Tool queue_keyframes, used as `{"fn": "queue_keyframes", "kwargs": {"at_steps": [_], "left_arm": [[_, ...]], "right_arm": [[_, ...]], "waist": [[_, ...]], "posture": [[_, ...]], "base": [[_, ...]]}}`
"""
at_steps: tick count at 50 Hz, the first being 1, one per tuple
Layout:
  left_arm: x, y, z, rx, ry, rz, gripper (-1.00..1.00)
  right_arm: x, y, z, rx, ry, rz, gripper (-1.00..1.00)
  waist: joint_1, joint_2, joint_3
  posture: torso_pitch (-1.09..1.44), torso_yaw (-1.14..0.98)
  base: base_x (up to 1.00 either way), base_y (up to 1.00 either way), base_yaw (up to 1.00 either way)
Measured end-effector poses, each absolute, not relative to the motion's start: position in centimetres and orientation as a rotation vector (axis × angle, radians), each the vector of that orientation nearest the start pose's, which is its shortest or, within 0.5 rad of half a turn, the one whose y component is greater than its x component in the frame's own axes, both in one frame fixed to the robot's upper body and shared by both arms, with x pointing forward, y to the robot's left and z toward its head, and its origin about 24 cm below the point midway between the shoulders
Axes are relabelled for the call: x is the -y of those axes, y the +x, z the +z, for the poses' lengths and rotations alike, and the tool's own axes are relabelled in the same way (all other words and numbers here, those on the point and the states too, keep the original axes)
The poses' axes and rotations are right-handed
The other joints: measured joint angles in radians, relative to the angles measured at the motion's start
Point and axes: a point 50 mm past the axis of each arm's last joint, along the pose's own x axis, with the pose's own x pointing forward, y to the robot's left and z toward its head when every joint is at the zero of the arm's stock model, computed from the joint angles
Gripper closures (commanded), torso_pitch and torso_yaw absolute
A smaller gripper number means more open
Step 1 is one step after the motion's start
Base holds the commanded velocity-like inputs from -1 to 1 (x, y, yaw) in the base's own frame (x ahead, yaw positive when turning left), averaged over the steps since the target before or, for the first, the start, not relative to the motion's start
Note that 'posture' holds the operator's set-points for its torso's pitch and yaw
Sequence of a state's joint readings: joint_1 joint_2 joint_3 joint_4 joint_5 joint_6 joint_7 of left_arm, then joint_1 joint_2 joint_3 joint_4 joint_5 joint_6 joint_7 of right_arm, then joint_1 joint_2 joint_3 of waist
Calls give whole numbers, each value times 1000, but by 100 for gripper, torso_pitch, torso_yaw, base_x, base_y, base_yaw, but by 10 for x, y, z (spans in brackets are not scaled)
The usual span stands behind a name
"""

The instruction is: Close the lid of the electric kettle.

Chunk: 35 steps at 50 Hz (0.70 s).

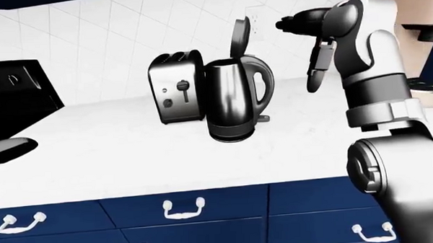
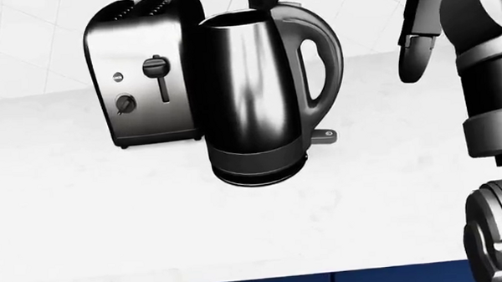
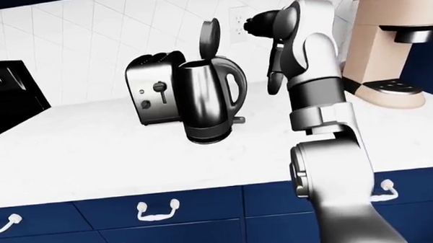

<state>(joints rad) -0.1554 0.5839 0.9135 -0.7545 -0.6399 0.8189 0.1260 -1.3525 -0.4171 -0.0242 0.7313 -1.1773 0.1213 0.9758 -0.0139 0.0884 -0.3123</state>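
The steel electric kettle (image 1: 230,99) stands on the white counter (image 1: 116,152), handle to the right in the left-eye view. Its lid (image 1: 240,37) stands upright, open, above the rim. My right hand (image 1: 300,43) is raised to the right of the lid at lid height, apart from it, open and empty. One of its fingers (image 1: 318,61) hangs down. In the head view the kettle body (image 2: 253,97) fills the middle and the hanging finger (image 2: 417,41) is at the upper right. A dark shape (image 1: 4,150) at the left edge may be my left hand.
A steel toaster (image 1: 175,88) stands close against the kettle's left side. A beige coffee machine (image 3: 387,45) stands at the right by my arm. A black stove (image 1: 17,96) is at the left. Blue drawers (image 1: 183,209) run below the counter edge.
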Motion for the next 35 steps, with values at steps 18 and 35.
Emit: {"fn": "queue_keyframes", "kwargs": {"at_steps": [18, 35], "left_arm": [[-315, 168, 264, 424, 81, 476, -100], [-315, 166, 265, 425, 78, 477, -100]], "right_arm": [[152, 403, 309, -242, -1481, 329, -100], [129, 408, 309, -192, -1502, 358, -100]], "waist": [[2, 2, 1], [3, 7, 2]], "posture": [[-51, 0], [-51, 0]], "base": [[0, 0, 0], [0, 0, 0]]}}
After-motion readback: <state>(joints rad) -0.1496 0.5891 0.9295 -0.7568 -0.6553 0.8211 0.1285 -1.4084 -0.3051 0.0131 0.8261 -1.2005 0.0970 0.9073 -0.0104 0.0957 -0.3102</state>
